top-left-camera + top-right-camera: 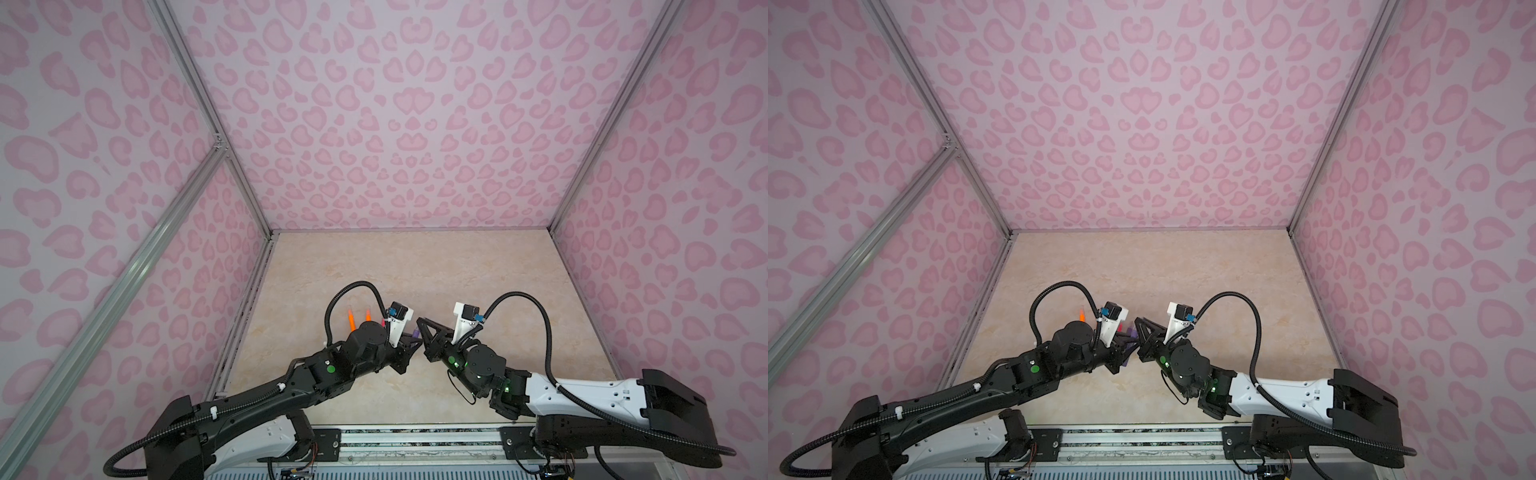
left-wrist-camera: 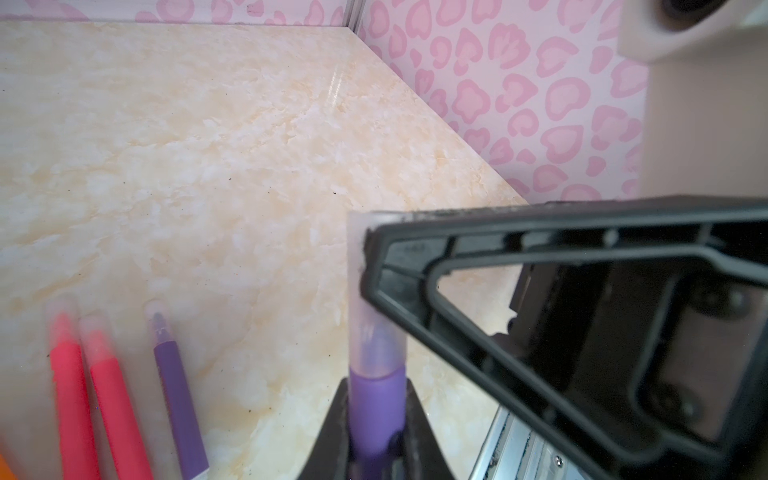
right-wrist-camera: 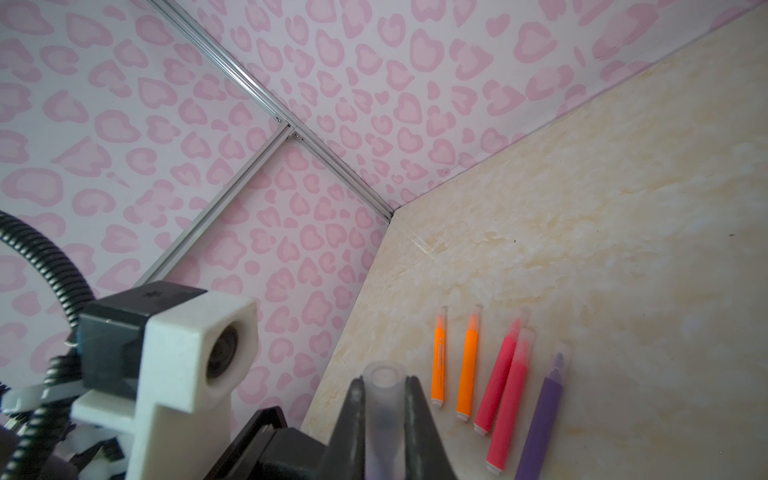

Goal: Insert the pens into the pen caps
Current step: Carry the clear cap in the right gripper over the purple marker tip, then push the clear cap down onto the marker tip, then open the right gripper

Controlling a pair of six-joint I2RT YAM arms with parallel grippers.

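Left arm (image 1: 249, 401): black upper link, white shell on the link nearest the base. Right arm (image 1: 590, 390): white link with small screw holes, boxy black shoulder block (image 1: 673, 399). A black ribbed cable (image 1: 332, 307) arcs off each wrist, and there's a white cable tie (image 1: 214, 412) on the left one. White camera brackets (image 1: 400, 328) at both wrists, each with a blue plug (image 1: 392, 311). Green lights (image 1: 330, 368) on the joints. Fingers (image 2: 399, 266) are black, triangular open frames.

I see two orange pens (image 3: 439, 365), two pink-red pens (image 3: 498, 374) and one purple pen (image 3: 542, 415) lying capped in a row on the worktop (image 3: 623, 208); other purple pen (image 2: 376, 407) has its tip inside a clear cap (image 2: 365, 299)
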